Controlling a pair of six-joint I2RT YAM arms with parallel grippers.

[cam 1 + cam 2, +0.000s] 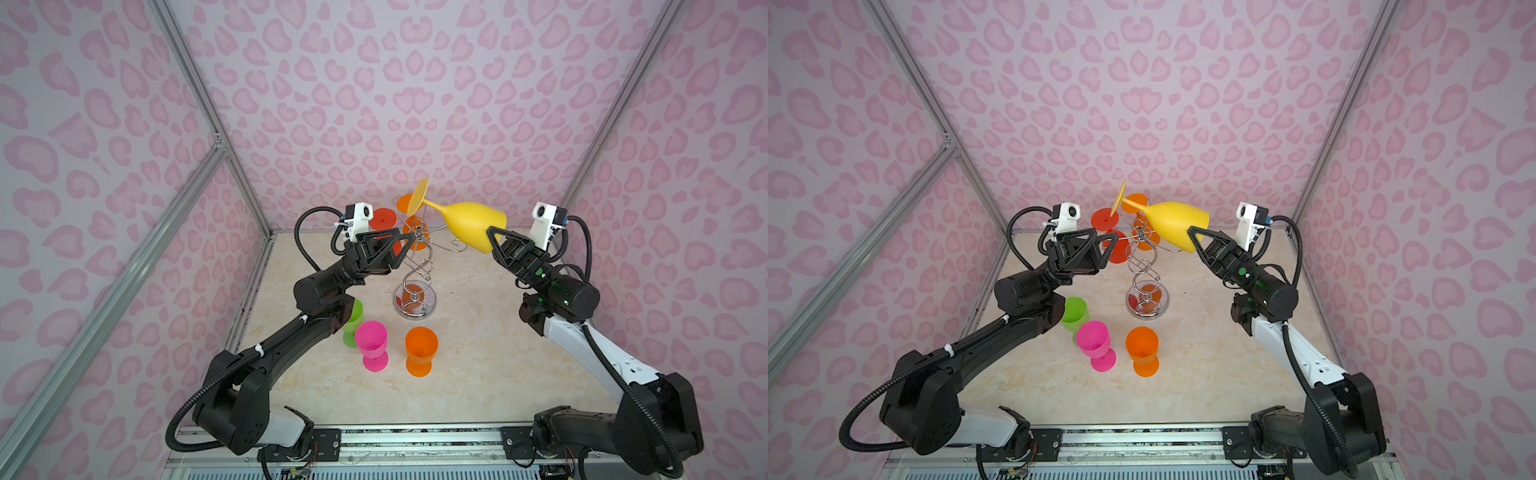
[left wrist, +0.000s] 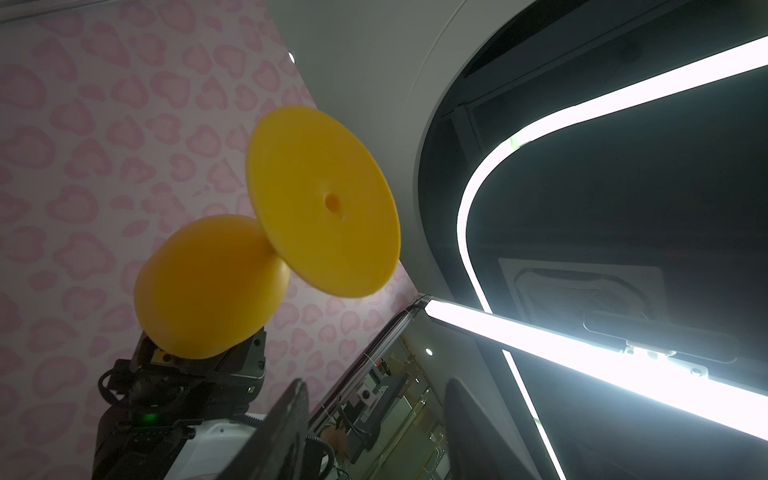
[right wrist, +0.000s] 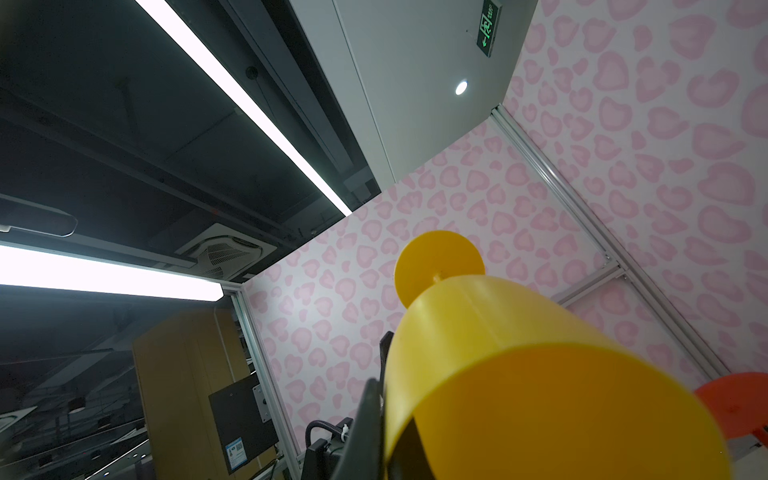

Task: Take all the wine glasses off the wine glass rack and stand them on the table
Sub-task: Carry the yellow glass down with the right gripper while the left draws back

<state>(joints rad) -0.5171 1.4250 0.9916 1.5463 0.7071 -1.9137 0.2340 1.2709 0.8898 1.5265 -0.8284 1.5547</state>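
Nearest me, a green glass, a pink glass and an orange glass stand upright on the worktop. Behind them stands the rack. A red glass hangs on it, just beside the left fingers, which are spread and hold nothing. To the right, the right fingers pinch the rim of the yellow glass. It lies nearly level, its foot raised over the rack's top and, as far as I can tell, clear of the wires. The lift-off looks done. Next it needs carrying aside, turning foot-down and setting by the 3 others without knocking them.
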